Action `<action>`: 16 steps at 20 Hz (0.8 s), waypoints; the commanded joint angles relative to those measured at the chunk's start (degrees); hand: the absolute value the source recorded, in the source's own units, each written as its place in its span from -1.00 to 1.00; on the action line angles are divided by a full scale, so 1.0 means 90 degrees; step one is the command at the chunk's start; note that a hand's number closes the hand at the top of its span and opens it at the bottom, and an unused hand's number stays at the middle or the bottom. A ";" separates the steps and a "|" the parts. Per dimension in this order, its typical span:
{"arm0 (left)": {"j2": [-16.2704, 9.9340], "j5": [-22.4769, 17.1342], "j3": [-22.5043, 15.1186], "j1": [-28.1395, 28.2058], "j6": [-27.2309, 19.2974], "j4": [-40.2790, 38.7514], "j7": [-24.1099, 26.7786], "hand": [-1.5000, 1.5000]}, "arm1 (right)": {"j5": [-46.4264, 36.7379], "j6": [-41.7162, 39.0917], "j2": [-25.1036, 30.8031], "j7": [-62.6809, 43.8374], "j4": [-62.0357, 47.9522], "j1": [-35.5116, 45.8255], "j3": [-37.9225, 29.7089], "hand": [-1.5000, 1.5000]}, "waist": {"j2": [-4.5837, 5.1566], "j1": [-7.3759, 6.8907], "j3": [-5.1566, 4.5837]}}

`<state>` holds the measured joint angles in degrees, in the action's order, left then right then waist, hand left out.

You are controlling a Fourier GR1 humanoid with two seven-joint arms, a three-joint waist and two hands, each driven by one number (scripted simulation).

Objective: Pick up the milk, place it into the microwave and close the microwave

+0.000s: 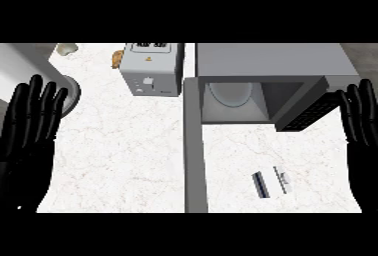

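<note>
Milk [270, 183]: lying flat left of your right hand [359, 117], untouched.
Microwave [258, 92]: door open, nothing loaded.
Hands: left hand [31, 120] and right both released.

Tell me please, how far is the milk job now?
Done: the microwave door stands open. In hand: nothing; the left hand and right hand rest open at the edges. Left: grasp the milk carton lying on the counter, load it, close the door.
</note>
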<state>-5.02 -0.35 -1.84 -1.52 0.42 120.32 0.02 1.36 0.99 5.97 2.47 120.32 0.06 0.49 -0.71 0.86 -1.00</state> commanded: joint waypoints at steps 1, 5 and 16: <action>-0.0017 -0.0142 0.0117 -0.0033 0.0026 0.0222 -0.0233 -1.00 | -0.0264 -0.0026 -0.0039 -0.0061 0.0495 -0.0432 0.0223 -1.00 | 0.0069 -0.0079 0.0111; -0.0287 -0.0528 0.0675 -0.0518 0.0158 -0.0491 -0.0469 -1.00 | 0.0137 -0.0611 0.0120 -0.0076 0.1720 -0.2001 0.0366 -1.00 | 0.0064 0.0021 0.0112; 0.0553 -0.1446 0.0015 0.1894 0.0226 0.0171 0.0278 -1.00 | 0.0646 -0.1519 0.0183 0.0807 0.1191 -0.3756 0.0345 -1.00 | 0.0062 -0.0078 0.0113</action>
<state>-0.68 -13.06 0.33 9.94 1.98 119.67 -0.20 4.98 -10.42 7.30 6.49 132.76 -30.71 6.16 -0.23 0.44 -0.02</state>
